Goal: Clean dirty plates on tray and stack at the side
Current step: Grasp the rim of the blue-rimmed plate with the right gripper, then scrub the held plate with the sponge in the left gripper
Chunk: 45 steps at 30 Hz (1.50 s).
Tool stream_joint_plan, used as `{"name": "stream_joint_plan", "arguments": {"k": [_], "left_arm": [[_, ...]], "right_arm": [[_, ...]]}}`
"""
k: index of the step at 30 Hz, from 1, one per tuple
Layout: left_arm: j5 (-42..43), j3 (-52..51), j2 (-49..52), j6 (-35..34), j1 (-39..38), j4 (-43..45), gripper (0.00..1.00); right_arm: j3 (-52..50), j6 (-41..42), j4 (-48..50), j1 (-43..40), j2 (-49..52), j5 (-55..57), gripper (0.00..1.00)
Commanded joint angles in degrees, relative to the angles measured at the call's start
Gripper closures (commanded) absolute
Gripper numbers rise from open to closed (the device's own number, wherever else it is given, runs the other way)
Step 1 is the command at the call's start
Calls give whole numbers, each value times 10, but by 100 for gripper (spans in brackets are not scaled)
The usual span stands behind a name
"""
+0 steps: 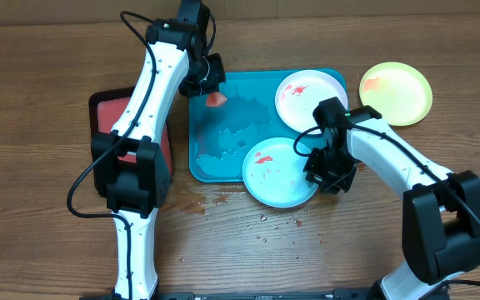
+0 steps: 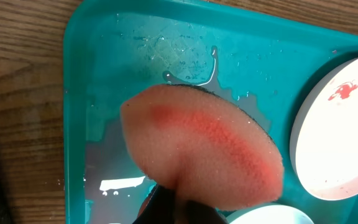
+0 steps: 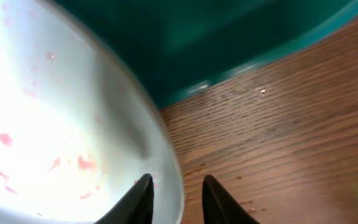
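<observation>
Overhead, right gripper [image 1: 323, 171] straddling mint plate [image 1: 277, 173] rim

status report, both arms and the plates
Left tool shut on sponge over tray. Right tool open, straddling mint plate rim. Nothing blocking.

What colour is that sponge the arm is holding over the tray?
Salmon pink sponge with a red streak; left wrist view shows it best.
</observation>
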Motion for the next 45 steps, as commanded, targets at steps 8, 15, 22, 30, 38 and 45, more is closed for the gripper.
{"name": "stream_joint_plan", "arguments": {"k": [8, 15, 22, 30, 38, 45], "left_arm": [[-5, 0, 5, 9, 3, 0, 96], [-5, 0, 5, 9, 3, 0, 96], [1, 0, 5, 38, 3, -2, 95], [0, 0, 5, 74, 3, -12, 96], [-51, 0, 5, 72, 12, -25, 96], [32, 0, 5, 66, 54, -23, 96]], "right_arm": [[0, 1, 25, 30, -4, -3, 84], [21, -26, 27, 28, -4, 3, 96], [134, -165, 34, 28, -4, 4, 96], [208, -289, 125, 28, -4, 62, 96], [206, -326, 170, 27, 10, 67, 96], [206, -381, 193, 27, 54, 42, 96]]}}
